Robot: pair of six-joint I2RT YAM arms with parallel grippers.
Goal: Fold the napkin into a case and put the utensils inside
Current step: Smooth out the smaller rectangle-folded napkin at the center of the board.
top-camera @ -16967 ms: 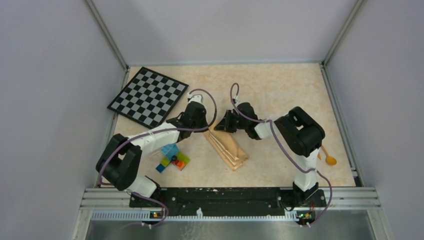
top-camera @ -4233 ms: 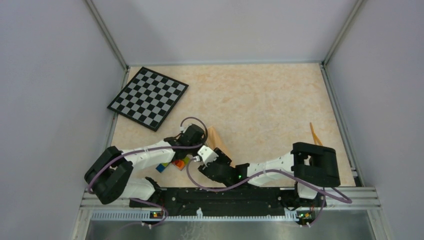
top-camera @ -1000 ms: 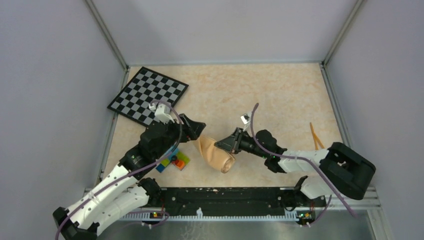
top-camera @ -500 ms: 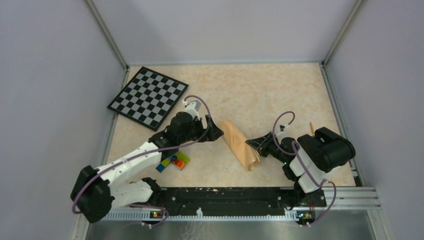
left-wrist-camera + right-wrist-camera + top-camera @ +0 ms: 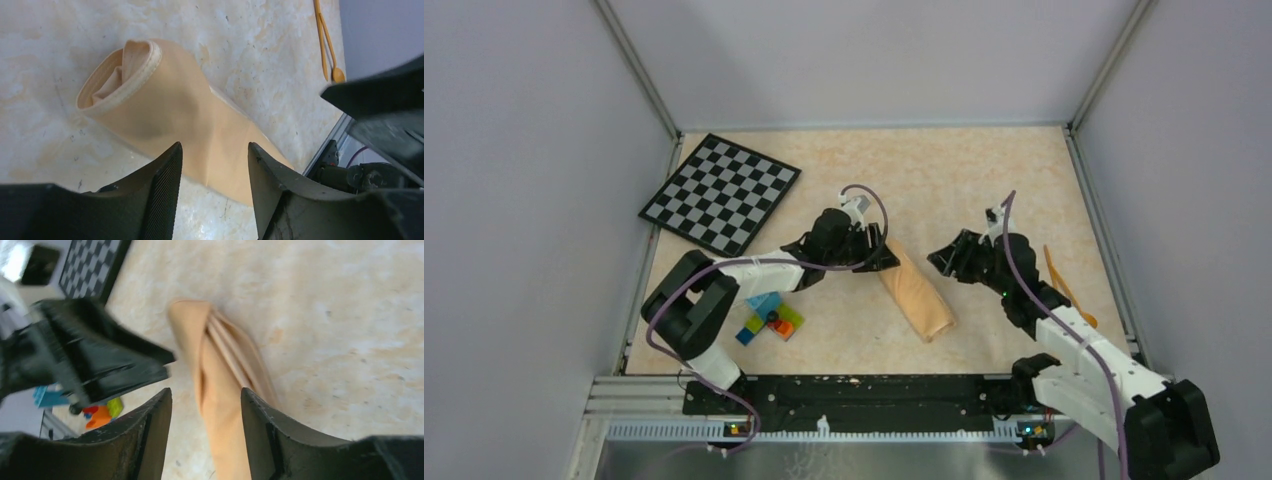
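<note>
Marbled bench carries the napkin, folded into a narrow case at mid-frame, its long axis running upper left to lower right. Nearest it, the left jaws stand part open and empty at its upper-left end. The right jaws, parted and empty, hang just right of it. Farther right, the utensils lie by the bench edge. Half a second earlier the right jaws were at the case's right long side.

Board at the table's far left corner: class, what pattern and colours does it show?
Black-and-white checks, on the checkered board; it shows best in the top external view.
</note>
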